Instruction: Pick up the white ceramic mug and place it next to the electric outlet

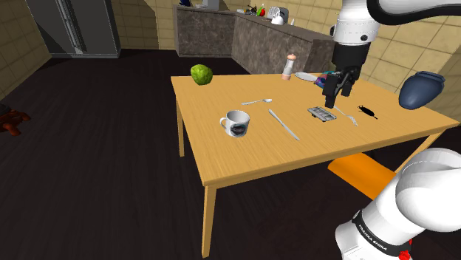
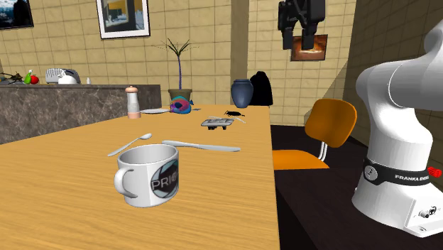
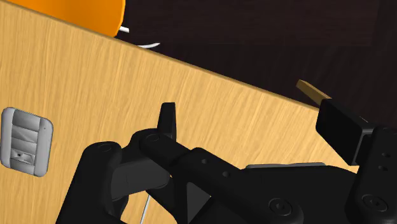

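Shoulder view: the gripper (image 1: 337, 96) hangs w/ jaws apart and nothing between them, high over the far-right part of the wooden table (image 1: 244, 159), roughly above the grey outlet (image 1: 322, 113). The white mug (image 1: 235, 122), w/ a dark print, stands upright nearer mid-table, well apart from the gripper, handle toward this view's left. Step in hand looks like the reach for the mug; no grasp yet. Next move, imo: cross to the mug, come down, and close on the rim or handle w/o nudging the knife (image 1: 284, 124) or spoon (image 1: 256, 100), which lie between mug & outlet. The floor (image 1: 89, 162) is dark and a grey fridge (image 1: 74, 26) stands at the back.

Second exterior view: the mug is in the foreground, upright, and the outlet lies flat farther along the table. The gripper is up high and spread. An orange chair (image 2: 323, 131) stands beside the table. Tan tiled walls, framed pics, a stone counter (image 2: 64, 106) and a potted plant (image 2: 179, 67) fill out the room.

Wrist view: the fingers (image 3: 167, 121) stand apart and empty. The outlet lies flat on the wood below, w/ table edge, chair & dark floor beyond.
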Controlling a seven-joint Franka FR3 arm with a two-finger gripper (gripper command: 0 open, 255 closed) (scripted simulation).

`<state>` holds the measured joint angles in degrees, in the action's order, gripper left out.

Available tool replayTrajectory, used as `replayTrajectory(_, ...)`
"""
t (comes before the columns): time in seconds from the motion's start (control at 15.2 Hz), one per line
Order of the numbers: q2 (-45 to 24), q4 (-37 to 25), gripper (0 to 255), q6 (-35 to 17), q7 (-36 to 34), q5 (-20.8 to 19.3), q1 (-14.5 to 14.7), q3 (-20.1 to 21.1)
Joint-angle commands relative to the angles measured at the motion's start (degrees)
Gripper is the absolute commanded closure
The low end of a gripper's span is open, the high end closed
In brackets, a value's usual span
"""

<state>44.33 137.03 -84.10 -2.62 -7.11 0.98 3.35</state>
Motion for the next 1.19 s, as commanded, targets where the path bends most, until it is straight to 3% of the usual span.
replayTrajectory(0.0, 0.0, 0.0, 0, 0.0, 0.0, 0.0, 0.0, 0.0)
replayTrajectory(0.53, -13.5, -0.4, 0, -15.7, -2.3, 2.4, -0.4, -0.9)
replayTrajectory(1.12, -31.3, -7.0, 0, -29.9, -3.4, 5.4, -0.4, -1.7)
